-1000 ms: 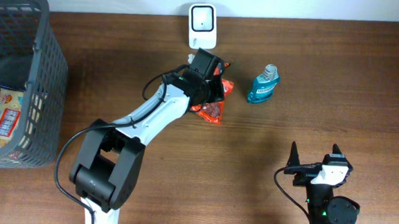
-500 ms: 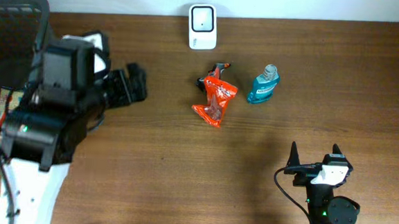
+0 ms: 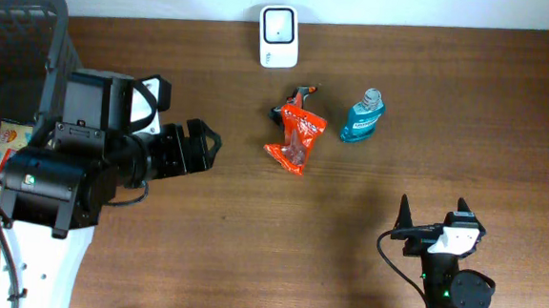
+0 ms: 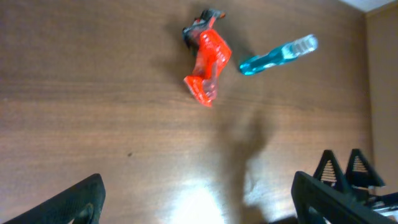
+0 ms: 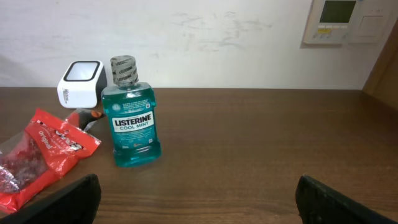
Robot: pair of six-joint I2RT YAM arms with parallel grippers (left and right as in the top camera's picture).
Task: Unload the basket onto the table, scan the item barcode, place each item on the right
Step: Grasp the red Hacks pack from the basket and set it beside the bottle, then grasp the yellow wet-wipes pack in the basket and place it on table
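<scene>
Table (image 3: 506, 111), overhead view.
Red snack packet (image 3: 297, 136): lying flat near the table's middle, free of both arms; white scanner (image 3: 279, 37) at its 12 o'clock, near the far edge; teal mouthwash bottle (image 3: 363, 118) just beside it at 2 o'clock, not touching.
Left gripper (image 3: 210, 145): at the packet's 9 o'clock, apart from it; jaws spread wide, nothing between them.
Right gripper (image 3: 433, 210): at the packet's 5 o'clock, well apart; jaws spread, empty.
Dark mesh basket (image 3: 64, 74): at the table's 9 o'clock edge, printed packets inside.

Right wrist view's left edge cuts off the red bag (image 5: 43, 155).
</scene>
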